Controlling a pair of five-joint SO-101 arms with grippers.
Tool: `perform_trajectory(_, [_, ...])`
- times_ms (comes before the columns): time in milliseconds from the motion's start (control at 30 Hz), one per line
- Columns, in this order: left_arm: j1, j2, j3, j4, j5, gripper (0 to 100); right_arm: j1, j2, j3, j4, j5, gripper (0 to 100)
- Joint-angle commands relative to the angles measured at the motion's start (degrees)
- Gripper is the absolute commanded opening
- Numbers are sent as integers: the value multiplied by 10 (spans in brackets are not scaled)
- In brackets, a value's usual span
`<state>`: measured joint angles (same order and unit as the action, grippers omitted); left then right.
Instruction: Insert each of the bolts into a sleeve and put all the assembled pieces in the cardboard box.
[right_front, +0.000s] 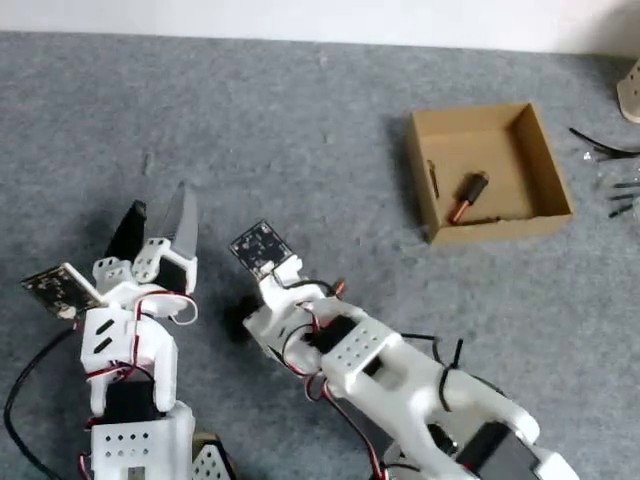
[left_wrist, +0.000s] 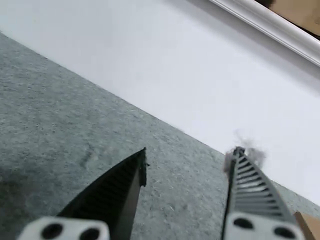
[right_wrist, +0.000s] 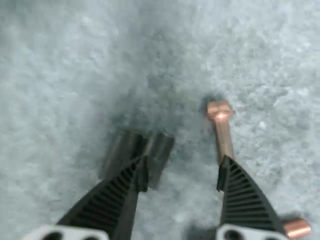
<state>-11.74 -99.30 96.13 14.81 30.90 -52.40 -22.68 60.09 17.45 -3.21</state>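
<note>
1. Copper-coloured metal bolt (right_wrist: 222, 132) lies on the grey felt table cover (right_front: 300, 120), by one finger of the right gripper (right_wrist: 183, 165), whose jaws are partly open.
2. Dark cylindrical sleeves (right_wrist: 125, 147) lie by the other finger.
3. Left gripper (left_wrist: 190, 152) is partly open (holding nothing).
4. Brown cardboard box (right_front: 540, 215) holds one sleeved bolt (right_front: 467, 197).

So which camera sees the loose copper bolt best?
The right wrist view: the bolt lies close up, head and shank clear. In the high view it is a speck beside the right arm. The left wrist view faces the wall.

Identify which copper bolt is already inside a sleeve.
The boxed bolt, in the cardboard box, wears a black sleeve; the loose bolt by the right gripper lies bare.
</note>
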Motion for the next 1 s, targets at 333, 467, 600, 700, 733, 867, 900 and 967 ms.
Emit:
perform_trajectory(333, [-8, -4, -6, -13, 0, 252, -28, 137, -101, 4, -60, 201])
perform_trajectory(467, [-8, -4, -6, -13, -1, 252, -30, 155, -101, 12, -61, 201])
perform_trajectory(600, [-8, -4, -5, -13, -1, 252, -30, 155, -104, 43, -61, 201])
perform_trajectory(700, [-8, -4, -5, -13, -1, 252, -29, 160, -104, 43, -61, 200])
perform_trajectory(733, [-8, -4, -5, -13, -1, 252, -28, 161, -104, 43, -61, 194])
perform_trajectory(867, [-8, -4, -5, -13, -1, 252, -28, 162, -111, 42, -61, 102])
perform_trajectory(900, [-8, -4, -5, -13, -1, 252, -28, 163, -116, 43, -61, 81])
perform_trajectory(967, [-8, -4, -5, -13, -1, 252, -27, 163, -122, 44, -61, 70])
